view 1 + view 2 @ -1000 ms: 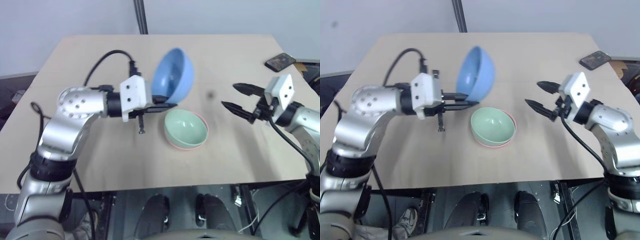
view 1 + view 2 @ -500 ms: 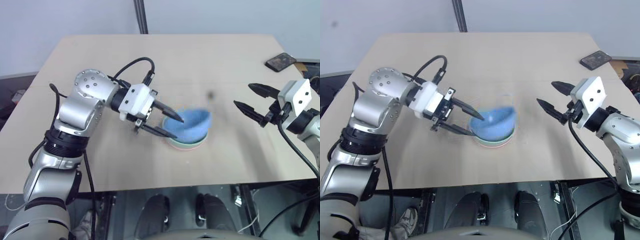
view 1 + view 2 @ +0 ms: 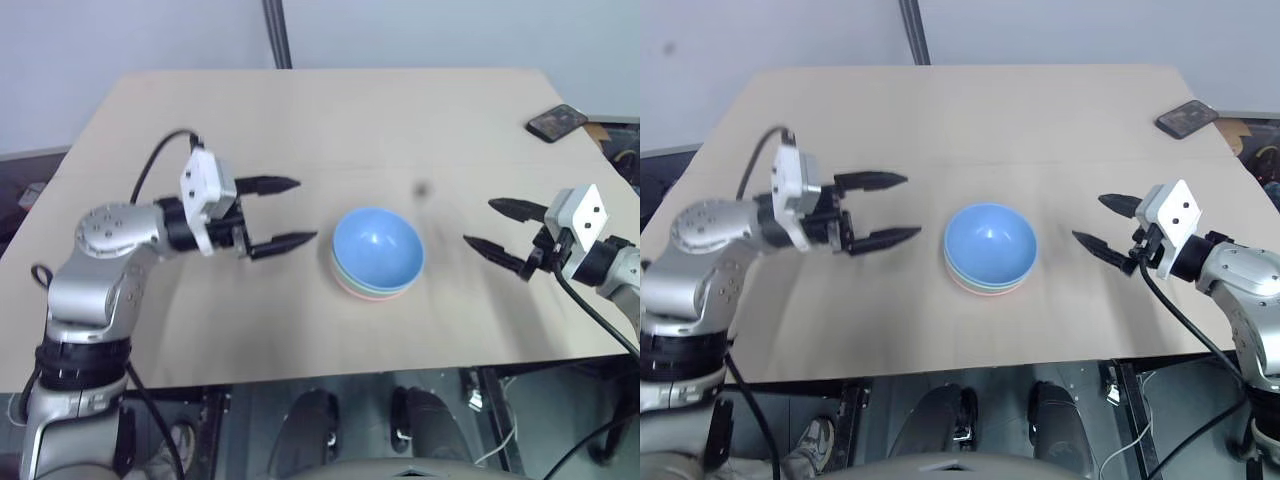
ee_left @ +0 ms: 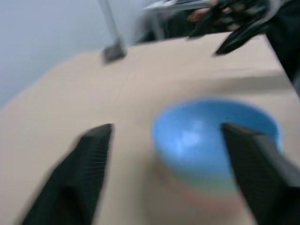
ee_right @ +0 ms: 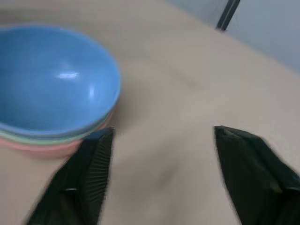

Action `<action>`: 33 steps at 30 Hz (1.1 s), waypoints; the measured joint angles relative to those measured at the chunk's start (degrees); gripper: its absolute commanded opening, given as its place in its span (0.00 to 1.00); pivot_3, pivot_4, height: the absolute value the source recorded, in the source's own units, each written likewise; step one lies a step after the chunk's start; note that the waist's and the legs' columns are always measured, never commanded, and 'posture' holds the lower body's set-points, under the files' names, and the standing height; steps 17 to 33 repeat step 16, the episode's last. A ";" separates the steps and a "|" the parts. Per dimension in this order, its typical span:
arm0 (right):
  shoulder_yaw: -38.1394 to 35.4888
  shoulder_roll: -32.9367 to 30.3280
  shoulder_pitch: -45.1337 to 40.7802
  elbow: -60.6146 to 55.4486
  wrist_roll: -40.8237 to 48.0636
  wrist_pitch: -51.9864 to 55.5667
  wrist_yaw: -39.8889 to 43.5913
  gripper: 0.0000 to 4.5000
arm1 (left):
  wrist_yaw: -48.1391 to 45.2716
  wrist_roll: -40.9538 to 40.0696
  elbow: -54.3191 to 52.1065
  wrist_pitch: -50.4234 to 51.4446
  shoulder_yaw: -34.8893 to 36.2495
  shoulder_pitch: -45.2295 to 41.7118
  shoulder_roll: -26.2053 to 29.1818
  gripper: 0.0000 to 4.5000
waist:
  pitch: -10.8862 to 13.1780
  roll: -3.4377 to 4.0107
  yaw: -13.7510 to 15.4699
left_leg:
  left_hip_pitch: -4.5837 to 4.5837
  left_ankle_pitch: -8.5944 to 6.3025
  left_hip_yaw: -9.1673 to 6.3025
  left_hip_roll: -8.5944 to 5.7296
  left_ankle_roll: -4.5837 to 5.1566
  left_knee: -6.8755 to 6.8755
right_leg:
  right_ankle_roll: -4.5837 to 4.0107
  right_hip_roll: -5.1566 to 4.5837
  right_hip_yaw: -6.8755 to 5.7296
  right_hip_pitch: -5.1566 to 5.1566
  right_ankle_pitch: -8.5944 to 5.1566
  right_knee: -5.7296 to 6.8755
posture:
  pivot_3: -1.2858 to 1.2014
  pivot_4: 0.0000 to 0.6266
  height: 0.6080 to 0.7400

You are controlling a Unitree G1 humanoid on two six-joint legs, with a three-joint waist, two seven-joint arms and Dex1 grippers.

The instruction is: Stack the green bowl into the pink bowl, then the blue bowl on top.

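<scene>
- Blue bowl (image 3: 377, 243) on top, nested in green bowl (image 3: 372, 291), green in pink bowl (image 3: 362, 294); only thin rims of the lower two visible; whole stack upright near middle of table (image 3: 300, 120).
- Left hand (image 3: 284, 213) wide open, empty, apart from the stack on its left side, fingers pointing toward it roughly level.
- Right hand (image 3: 502, 238) wide open, empty, apart from the stack on its right side, fingers pointing toward it too.
- Stack looks complete, so main risk judged to be disturbance, not a missed grasp.
- Could knock or slide the stack if either hand sweeps inward on retreat; fingertips aimed straight at the bowls.
- Could tip the blue bowl out if a finger catches its rim; light, smooth, likely sitting loose.
- Cannot tell if blue bowl sits fully seated or slightly off-centre; an uneven seat could rock under a table bump.
- Phone (image 3: 558, 122) at far right table corner well apart from the right hand; low risk, only a wide outward swing could reach it.
</scene>
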 measured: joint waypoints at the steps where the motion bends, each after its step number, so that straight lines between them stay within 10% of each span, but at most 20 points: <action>1: 0.23 -0.03 0.18 1.22 0.29 -0.06 0.93 1.00 | 0.65 -0.69 -1.17 0.63 0.63 1.97 -0.09 1.00 | 0.01 -0.02 0.28 | -0.03 0.00 -0.09 -0.04 0.00 0.01 | 0.00 -0.04 -0.10 0.03 0.00 0.00 | 0.52 0.24 1.00; 15: -11.31 -8.55 9.89 10.90 1.20 -11.18 17.01 1.00 | 1.25 -2.94 -6.53 -4.24 18.45 29.85 -1.98 1.00 | -0.01 0.00 0.12 | 0.07 -0.09 -0.06 -0.03 0.14 0.01 | -0.02 -0.06 -0.08 0.13 -0.26 -0.08 | 0.52 0.24 1.00; 33: -11.96 -8.96 9.99 11.20 1.55 -11.70 17.90 1.00 | 0.97 -3.88 -6.53 -3.66 19.02 30.69 -1.61 1.00 | -0.01 0.00 0.11 | 0.09 -0.11 -0.06 -0.02 0.17 0.01 | -0.02 -0.06 -0.07 0.14 -0.27 -0.08 | 0.52 0.24 1.00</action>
